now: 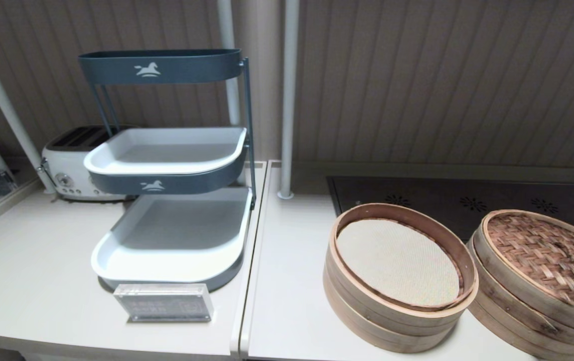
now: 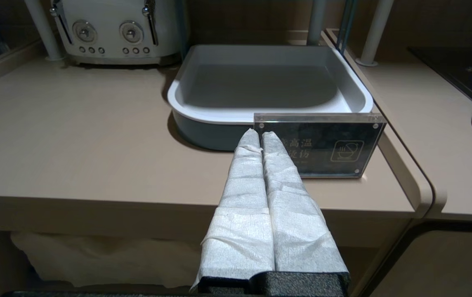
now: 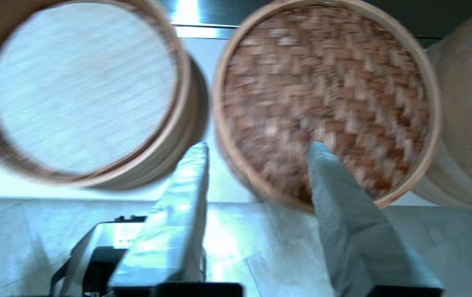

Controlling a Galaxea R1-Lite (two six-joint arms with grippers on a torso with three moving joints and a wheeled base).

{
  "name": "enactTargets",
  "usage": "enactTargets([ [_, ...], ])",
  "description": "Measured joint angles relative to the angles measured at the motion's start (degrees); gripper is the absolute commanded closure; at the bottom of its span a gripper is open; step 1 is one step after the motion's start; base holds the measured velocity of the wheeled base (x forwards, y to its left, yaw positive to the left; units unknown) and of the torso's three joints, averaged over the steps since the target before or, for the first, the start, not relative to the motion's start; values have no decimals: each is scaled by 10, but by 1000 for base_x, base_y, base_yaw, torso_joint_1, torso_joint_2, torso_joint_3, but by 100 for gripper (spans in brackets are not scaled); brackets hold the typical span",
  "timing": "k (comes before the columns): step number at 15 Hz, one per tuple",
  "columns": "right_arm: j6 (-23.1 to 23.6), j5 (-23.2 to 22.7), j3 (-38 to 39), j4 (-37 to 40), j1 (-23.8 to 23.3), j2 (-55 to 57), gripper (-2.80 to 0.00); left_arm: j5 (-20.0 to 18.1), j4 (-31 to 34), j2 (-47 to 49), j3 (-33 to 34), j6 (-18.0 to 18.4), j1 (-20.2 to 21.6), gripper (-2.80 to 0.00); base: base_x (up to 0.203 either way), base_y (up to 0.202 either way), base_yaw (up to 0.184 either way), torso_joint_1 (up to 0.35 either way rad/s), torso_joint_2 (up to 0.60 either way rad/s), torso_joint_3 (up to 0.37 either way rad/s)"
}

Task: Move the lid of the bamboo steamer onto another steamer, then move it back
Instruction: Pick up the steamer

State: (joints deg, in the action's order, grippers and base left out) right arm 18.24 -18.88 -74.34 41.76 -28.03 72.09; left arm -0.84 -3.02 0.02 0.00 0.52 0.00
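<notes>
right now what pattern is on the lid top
Reddish-brown herringbone weave on the lid, with a pale bamboo rim; clearest in the head view.

The clear acrylic sign [image 2: 318, 145] shows the Chinese characters 高温 and 烫伤 beside a crossed-out symbol. A white horse logo marks the rack's upper tray [image 1: 159, 65] and middle tray [image 1: 166, 165].

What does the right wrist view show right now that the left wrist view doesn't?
Only the right wrist view shows the right gripper, fingers apart, above the woven bamboo steamer lid, with the open steamer with the white mesh liner beside it. Only the left wrist view shows the left gripper, fingers together, near the acrylic sign, grey tray and toaster. Both show pale countertop.
</notes>
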Motion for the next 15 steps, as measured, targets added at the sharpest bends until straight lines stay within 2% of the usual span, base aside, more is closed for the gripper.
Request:
enactTargets([
  [3,-3,-45,35,61,1,-107,0,0,0,0,0,0,0,0,0,0,0,0,0,0],
  [5,-4,-56,49,138,1,-167,0,0,0,0,0,0,0,0,0,0,0,0,0,0],
  [7,1,-56,91,170,2,-219,0,0,0,0,0,0,0,0,0,0,0,0,0,0],
  [11,34,-53,232,110,11,-286,0,0,0,0,0,0,0,0,0,0,0,0,0,0],
  [15,39,-55,387,-9,59,-319,0,0,0,0,0,0,0,0,0,0,0,0,0,0],
])
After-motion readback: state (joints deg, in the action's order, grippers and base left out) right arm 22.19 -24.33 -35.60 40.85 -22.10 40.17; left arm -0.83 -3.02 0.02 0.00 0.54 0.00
